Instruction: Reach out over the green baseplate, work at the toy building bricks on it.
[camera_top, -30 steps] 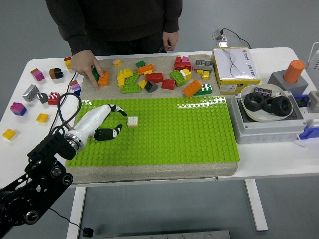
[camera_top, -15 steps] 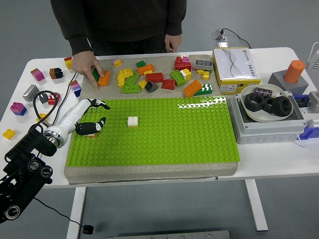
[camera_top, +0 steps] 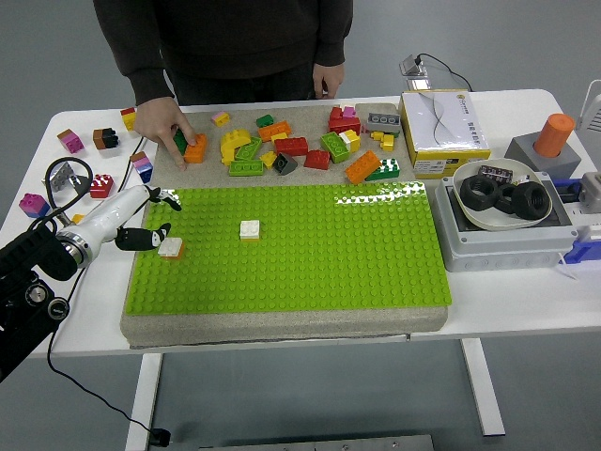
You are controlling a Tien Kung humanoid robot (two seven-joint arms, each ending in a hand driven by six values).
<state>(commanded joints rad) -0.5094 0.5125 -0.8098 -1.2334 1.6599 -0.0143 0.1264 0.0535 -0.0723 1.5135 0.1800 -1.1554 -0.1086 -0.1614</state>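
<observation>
The green baseplate (camera_top: 310, 272) lies on a beige mat at the middle of the table. On it stand a small white brick (camera_top: 250, 229) left of centre and a white-and-orange brick (camera_top: 170, 248) near the left edge. My left hand (camera_top: 172, 214), white with black fingertips, hovers at the plate's left edge just above and left of the white-and-orange brick. It is open, holds nothing and does not touch that brick. A pile of loose bricks (camera_top: 291, 146) lies on the mat behind the plate.
A person stands at the far side, one hand (camera_top: 161, 120) resting on an orange brick (camera_top: 194, 148) at the pile's left end. Scattered bricks (camera_top: 66, 174) lie left of the mat. A yellow box (camera_top: 443, 132) and a bowl of black nuts (camera_top: 502, 195) stand at the right.
My left arm has drawn back to the left, from beside the white brick to the plate's left edge. The white-and-orange brick now shows on the plate where the thumb was.
</observation>
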